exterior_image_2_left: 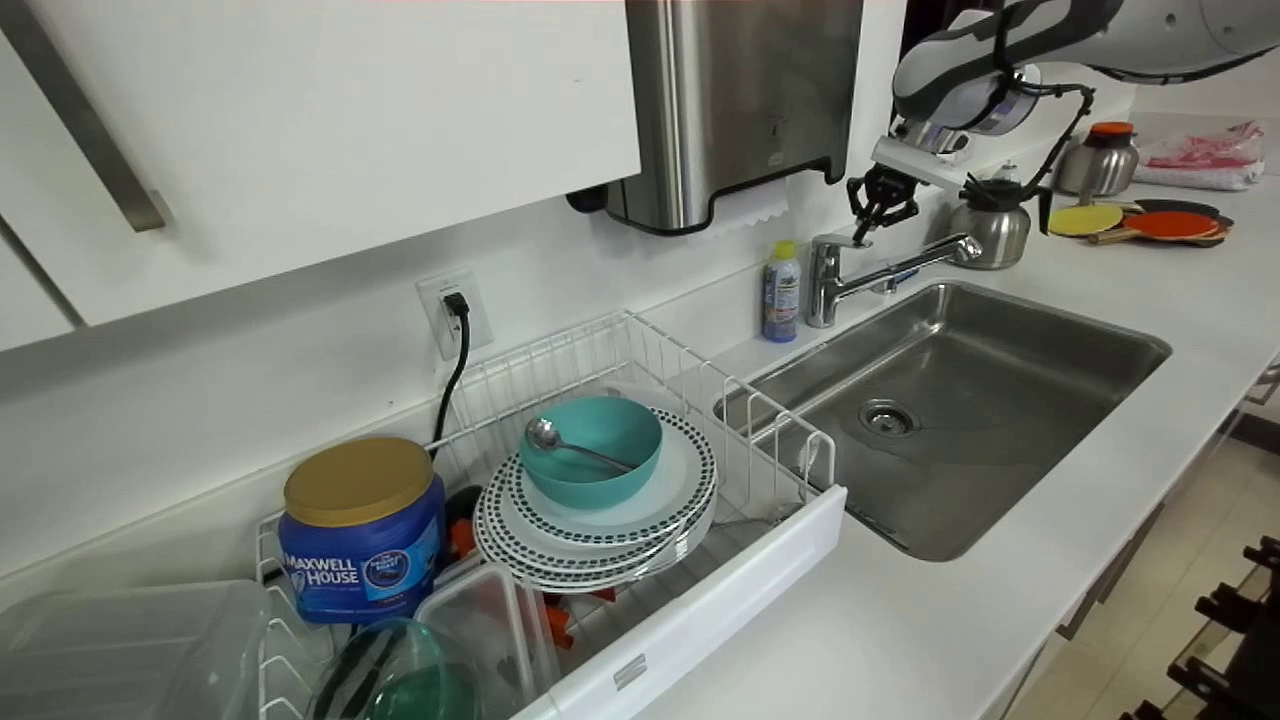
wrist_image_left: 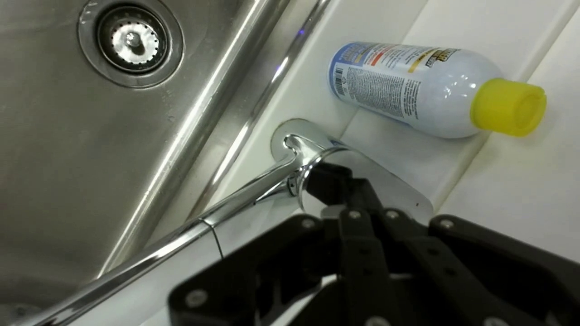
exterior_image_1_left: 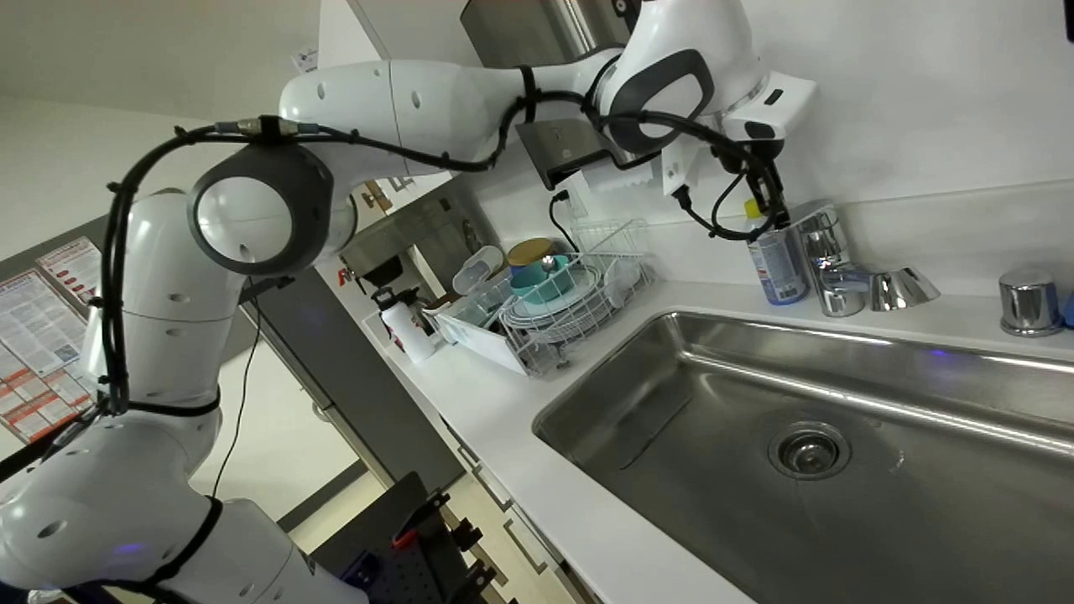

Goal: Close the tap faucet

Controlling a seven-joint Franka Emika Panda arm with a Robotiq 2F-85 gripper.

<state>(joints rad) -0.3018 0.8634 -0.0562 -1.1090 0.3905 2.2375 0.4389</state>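
A: Far left of the gripper (exterior_image_2_left: 862,236), in an exterior view?
B: Clear plastic tub (exterior_image_2_left: 130,640), cut off at the frame edge. Next, dish rack (exterior_image_2_left: 740,597), well apart from the gripper. Orange pieces (exterior_image_2_left: 557,622) under its plates (exterior_image_2_left: 660,510), mostly hidden.
A: Closer in?
B: Yellow-capped bottle (exterior_image_2_left: 781,295), near, left of the gripper and lower. Fine print too small to read.
A: And the tap faucet (exterior_image_2_left: 824,285)?
B: Just below the gripper, upright on the bench (exterior_image_2_left: 900,640), beside the sink (exterior_image_2_left: 1000,450). In the wrist view the fingers (wrist_image_left: 328,181) hide part of its top; touching or not, cannot tell. Its spout (wrist_image_left: 163,251) runs out past the lower frame edge.
A: Fingers themselves?
B: Together. In an exterior view black cable (exterior_image_1_left: 696,128) crowds round them, tips hard to make out.
A: Right of the gripper?
B: Steel jug (exterior_image_2_left: 1000,235), its lower left partly behind the spout tip. Higher up, the arm (exterior_image_2_left: 1150,35), cut off at the frame edge.
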